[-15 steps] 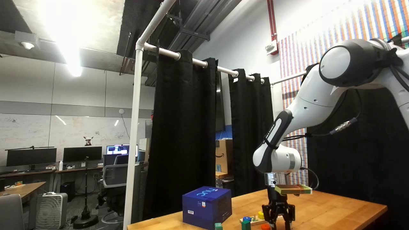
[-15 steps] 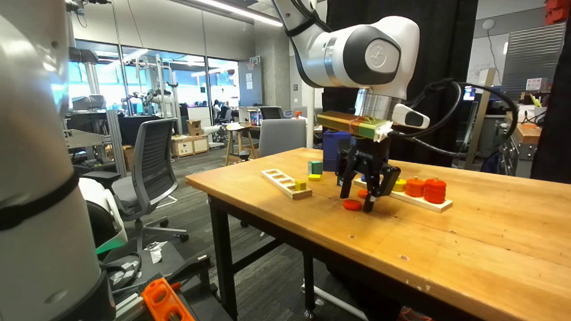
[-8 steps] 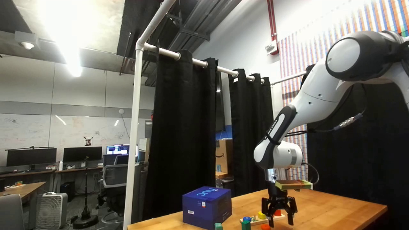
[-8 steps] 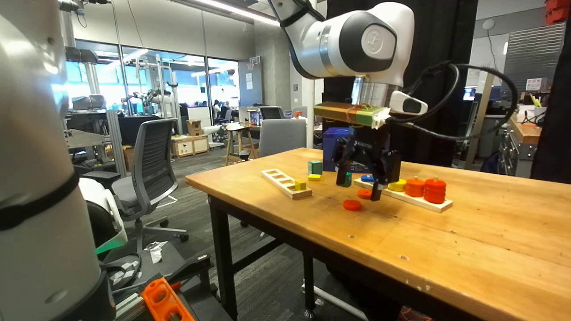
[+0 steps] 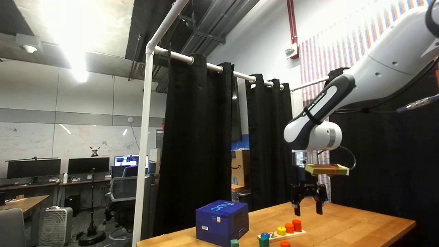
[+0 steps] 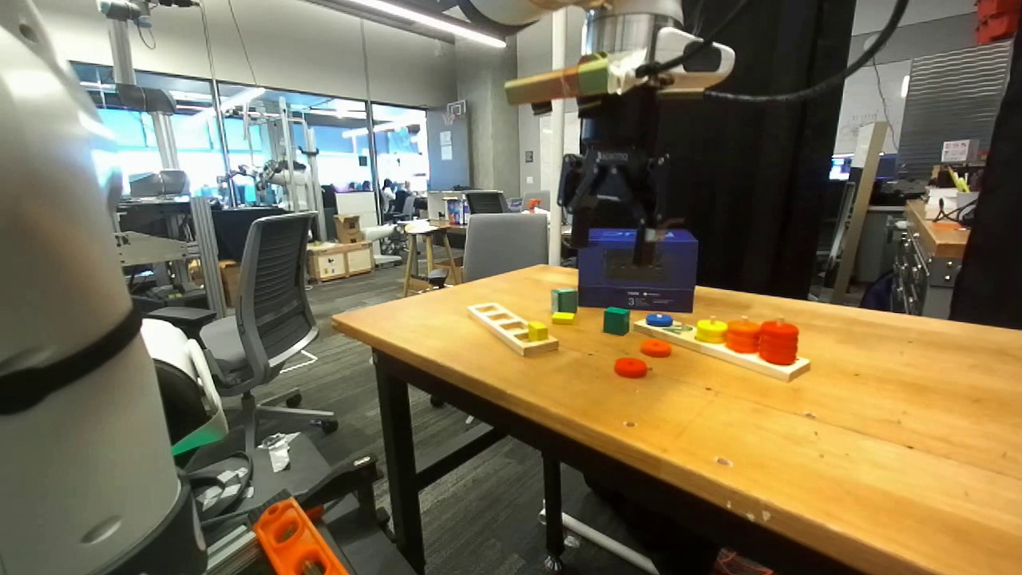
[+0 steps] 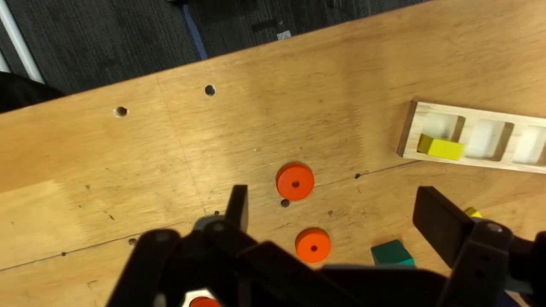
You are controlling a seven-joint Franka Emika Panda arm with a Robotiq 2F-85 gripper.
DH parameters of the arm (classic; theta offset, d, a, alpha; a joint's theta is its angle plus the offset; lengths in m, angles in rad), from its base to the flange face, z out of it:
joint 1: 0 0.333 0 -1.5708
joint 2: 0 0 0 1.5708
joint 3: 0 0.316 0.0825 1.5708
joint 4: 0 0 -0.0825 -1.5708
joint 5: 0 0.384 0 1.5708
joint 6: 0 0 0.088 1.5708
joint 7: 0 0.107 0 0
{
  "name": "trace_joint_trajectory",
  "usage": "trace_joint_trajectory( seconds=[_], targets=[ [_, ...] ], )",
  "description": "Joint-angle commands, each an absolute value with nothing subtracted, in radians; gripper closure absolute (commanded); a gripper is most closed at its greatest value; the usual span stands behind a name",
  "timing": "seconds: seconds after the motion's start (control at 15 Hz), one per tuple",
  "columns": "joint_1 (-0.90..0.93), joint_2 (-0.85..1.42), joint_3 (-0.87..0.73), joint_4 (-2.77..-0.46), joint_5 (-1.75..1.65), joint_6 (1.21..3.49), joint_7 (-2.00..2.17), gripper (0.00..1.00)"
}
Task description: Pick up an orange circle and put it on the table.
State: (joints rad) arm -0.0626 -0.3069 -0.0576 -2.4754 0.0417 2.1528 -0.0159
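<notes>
The desk (image 6: 870, 431) runs through all three views, a blue box (image 6: 637, 275) standing on it in both exterior views. The claw (image 5: 308, 210) hangs above, its jaws spread wide. Only the wrist view and an exterior view show the slotted tray (image 6: 540, 348) and a loose red disc (image 7: 301, 179) lying flat. Near that disc, directly on the desk, lies the orange circle (image 7: 319, 244), visible in every view.

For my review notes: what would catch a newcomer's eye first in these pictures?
Probably the black gripper, open and holding nothing, above the wooden table. Next, a red disc and an orange disc lie loose on it in an exterior view, with the blue box standing farther back.
</notes>
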Motion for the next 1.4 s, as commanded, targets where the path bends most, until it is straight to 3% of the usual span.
trace_joint_trajectory(
  seconds=[0.0,0.53,1.33],
  targets=[
    [-0.058,-0.544,-0.051,-2.56,0.006,2.025,-0.05,0.0],
    [-0.018,-0.797,-0.079,-2.522,-0.081,1.71,-0.294,0.0],
    [-0.018,-0.92,-0.075,-2.525,-0.053,1.623,-0.176,0.0]
  ],
)
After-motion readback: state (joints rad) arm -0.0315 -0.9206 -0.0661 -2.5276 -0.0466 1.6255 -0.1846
